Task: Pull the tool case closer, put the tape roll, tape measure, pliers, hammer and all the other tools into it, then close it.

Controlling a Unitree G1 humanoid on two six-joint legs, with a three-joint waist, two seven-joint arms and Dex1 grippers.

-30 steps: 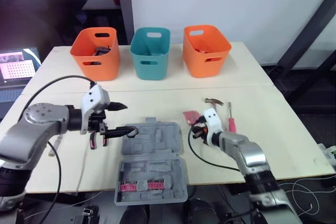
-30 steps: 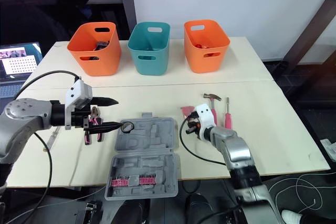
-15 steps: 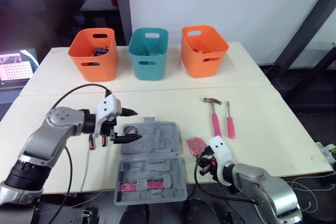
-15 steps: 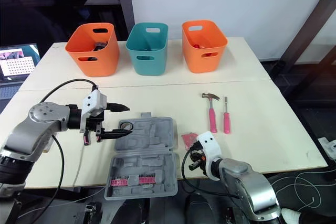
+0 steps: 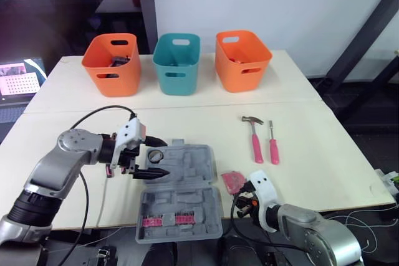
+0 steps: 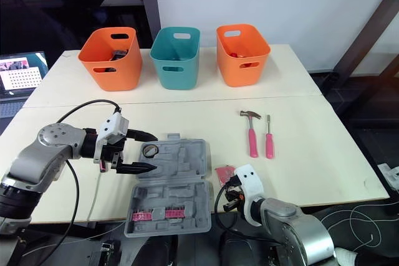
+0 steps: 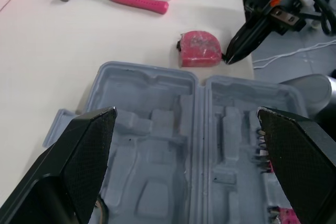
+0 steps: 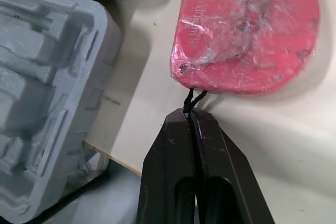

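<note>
The grey tool case (image 5: pixel 187 182) lies open near the table's front edge, with bits in its front half. A small tape roll (image 5: pixel 156 156) rests in its rear left pocket. My left gripper (image 5: pixel 164 157) hovers open over that corner, its fingers (image 7: pixel 89 145) spread wide apart. The red tape measure (image 8: pixel 247 40) lies just right of the case. My right gripper (image 8: pixel 191 116) is shut on its black cord at the table edge. Farther right lie a pink-handled hammer (image 5: pixel 254 138) and screwdriver (image 5: pixel 273 146). Pink-handled pliers (image 5: pixel 110 170) peek out behind my left gripper.
Two orange bins (image 5: pixel 112 63) (image 5: pixel 243 59) and a teal bin (image 5: pixel 177 63) stand in a row at the back of the table. A laptop (image 5: pixel 19 82) sits off the left side. A cable (image 5: pixel 100 191) runs across the front left.
The tape roll still lies in the case; my left gripper shifted slightly right. My right gripper dragged the tape measure by its cord toward the front edge.
</note>
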